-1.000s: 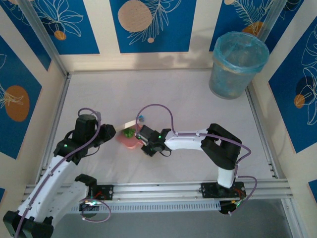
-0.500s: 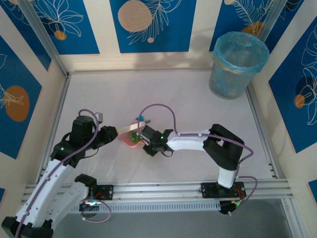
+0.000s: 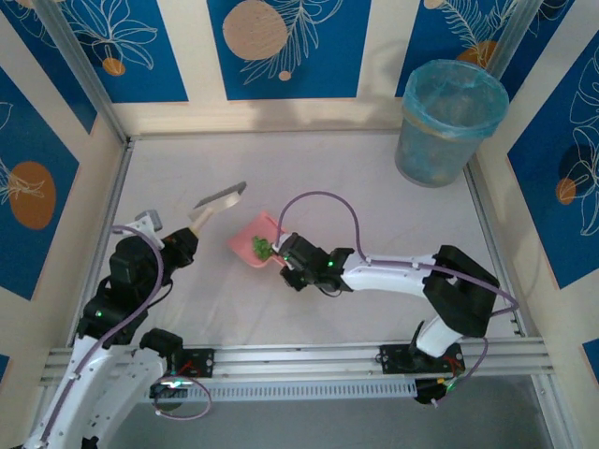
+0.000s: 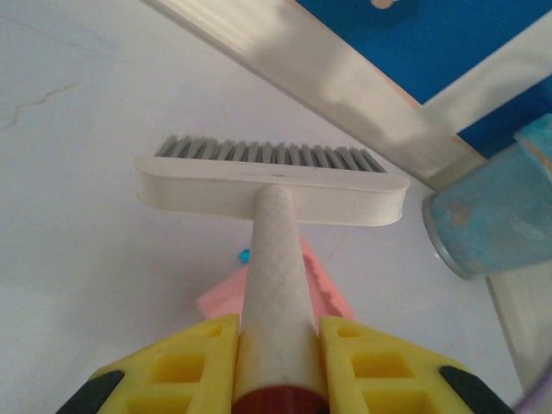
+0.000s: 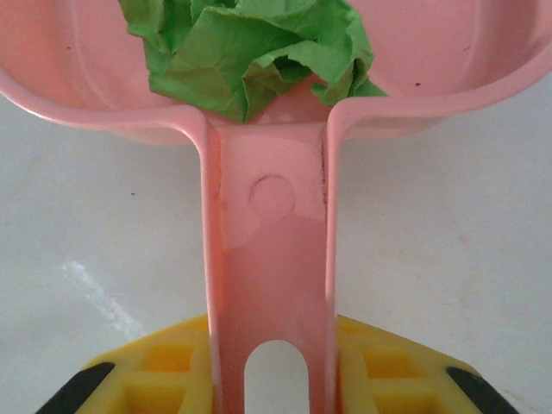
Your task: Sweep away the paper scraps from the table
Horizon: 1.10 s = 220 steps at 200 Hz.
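Paper scraps (image 5: 250,52) cropped, dustpan (image 5: 269,259) rim cut off

grn scrap (image 5: 250,52): crumpled, in pink dustpan (image 5: 431,60) | cyan scrap (image 4: 244,255): tiny, on white tbl (image 3: 374,187)

The far half of the tabletop (image 3: 356,178) is left bare — free passage from the left rail (image 3: 108,215) across to the bin (image 3: 451,122), by which the far right corner is taken. Centre-left is obstructed by the pink dustpan (image 3: 243,239) and the brush (image 3: 218,199), just apart from each other. The near right strip is crossed by the right arm (image 3: 402,273). Three sides are closed by wall panels (image 3: 281,47).
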Tool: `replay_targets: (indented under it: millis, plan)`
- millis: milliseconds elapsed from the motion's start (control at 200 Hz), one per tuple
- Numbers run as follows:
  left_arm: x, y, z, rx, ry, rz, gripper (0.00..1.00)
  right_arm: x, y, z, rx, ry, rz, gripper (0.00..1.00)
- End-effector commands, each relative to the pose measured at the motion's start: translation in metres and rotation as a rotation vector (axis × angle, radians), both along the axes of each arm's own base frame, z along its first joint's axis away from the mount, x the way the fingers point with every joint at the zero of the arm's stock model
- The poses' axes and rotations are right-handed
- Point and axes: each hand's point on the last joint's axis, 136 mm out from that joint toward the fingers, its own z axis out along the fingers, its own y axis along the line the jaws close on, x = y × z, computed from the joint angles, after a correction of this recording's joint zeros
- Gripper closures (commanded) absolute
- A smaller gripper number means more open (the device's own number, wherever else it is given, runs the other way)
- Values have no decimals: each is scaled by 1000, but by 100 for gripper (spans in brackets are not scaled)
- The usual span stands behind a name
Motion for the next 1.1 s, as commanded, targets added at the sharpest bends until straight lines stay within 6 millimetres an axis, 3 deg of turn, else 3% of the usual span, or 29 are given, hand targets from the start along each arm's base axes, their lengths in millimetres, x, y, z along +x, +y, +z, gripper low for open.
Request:
replay_targets:
  millis: [0, 95, 270, 435, 630, 835, 975, 1095]
  plan:
    - [15, 10, 2, -37, -63, 87, 100, 12, -11, 26, 87, -67, -65, 100]
    - [22, 3, -22, -71, -39, 82, 100, 19, -29, 43, 142, -108, -125, 100]
    - [36, -11, -67, -60, 8, 29, 100, 41, -84, 61, 230, -136, -338, 100]
    - [40, -18, -82, -41, 3, -10, 100, 49, -128, 79, 304, -207, -496, 100]
    - [40, -10, -99, -32, 26, 36, 100, 50, -160, 103, 379, -167, -662, 100]
    - [39, -14, -103, -84, 34, 32, 100, 66, -185, 170, 371, -139, -806, 100]
    - [38, -16, -103, -92, 37, 27, 100, 99, -209, 221, 354, -122, -900, 100]
    - [38, -18, -102, -104, 36, 19, 100, 132, -228, 259, 511, -70, -971, 100]
